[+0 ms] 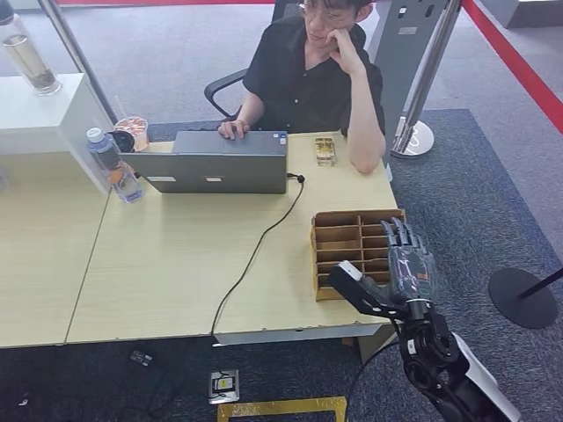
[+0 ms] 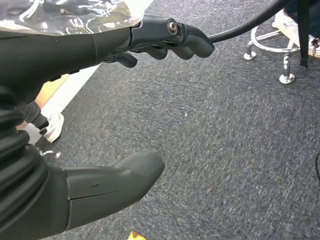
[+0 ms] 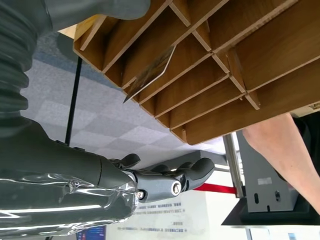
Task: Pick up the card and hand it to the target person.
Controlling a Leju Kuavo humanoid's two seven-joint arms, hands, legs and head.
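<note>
A wooden slotted box (image 1: 345, 251) stands on the desk's right front corner. In the right wrist view a thin card (image 3: 149, 75) leans out of one slot of the box (image 3: 234, 75). My right hand (image 1: 408, 264) hovers at the box's right end with its fingers stretched and spread. The thumb (image 3: 94, 7) and the fingers (image 3: 170, 182) lie on either side of the card without touching it. My left hand (image 2: 124, 100) hangs over grey carpet, thumb and fingers apart, holding nothing. A person in a black shirt (image 1: 312, 75) sits behind the desk.
A grey laptop (image 1: 212, 163) with a black cable (image 1: 259, 242) lies mid-desk. A water bottle (image 1: 113, 167) and a cup (image 1: 133, 132) stand at the left, and a small golden object (image 1: 325, 151) lies near the person's elbow. A round stand base (image 1: 521, 299) sits on the floor at the right.
</note>
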